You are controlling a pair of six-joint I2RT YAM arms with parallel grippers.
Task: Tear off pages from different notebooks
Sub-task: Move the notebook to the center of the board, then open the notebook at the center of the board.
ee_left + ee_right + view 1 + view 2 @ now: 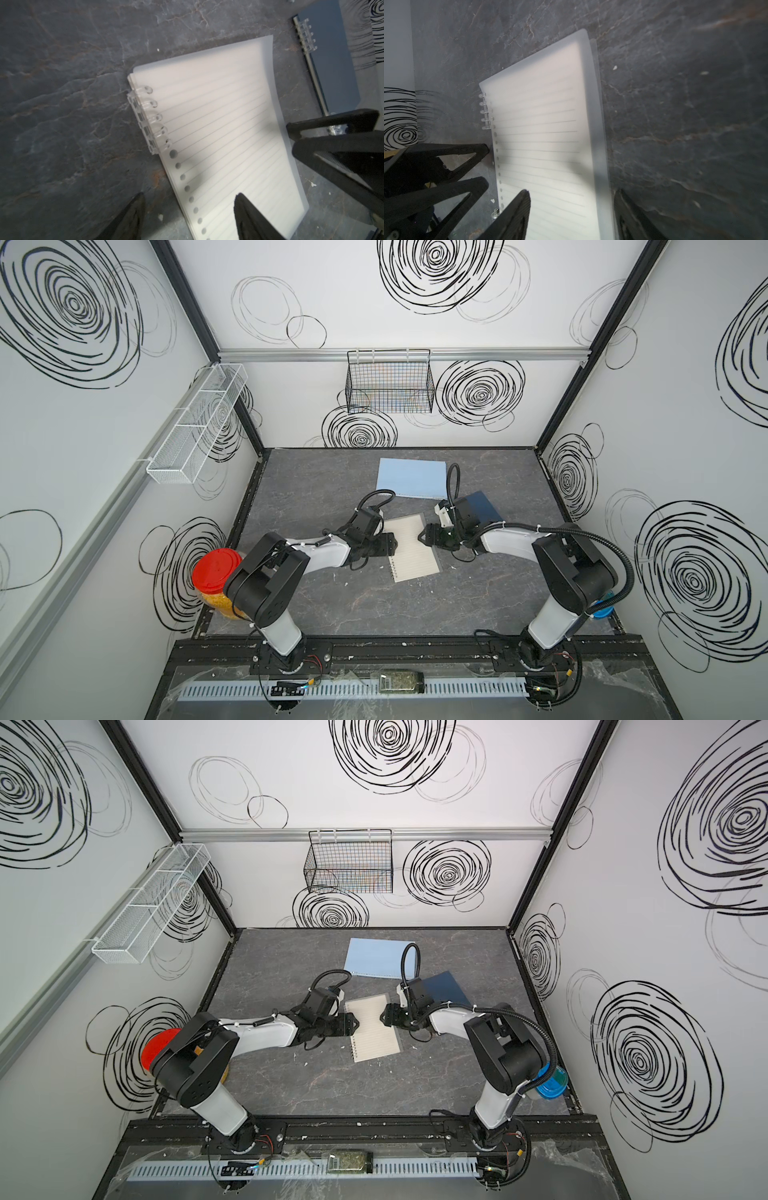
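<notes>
Mid-bench (pixel 332 605), clear-covered notebook (pixel 413 547), left jaws apart astride its punched edge, right jaws apart astride free edge, light-blue notebook (pixel 411 477) only in top views, navy notebook (pixel 332 62) also in left wrist cam.

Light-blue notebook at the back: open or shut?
Shut: the light-blue notebook lies flat, cover up, no pages spread.

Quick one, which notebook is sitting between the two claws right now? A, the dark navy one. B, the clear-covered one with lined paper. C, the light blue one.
B: the clear-covered notebook, lined paper showing, lies between the left claw and the right claw.
</notes>
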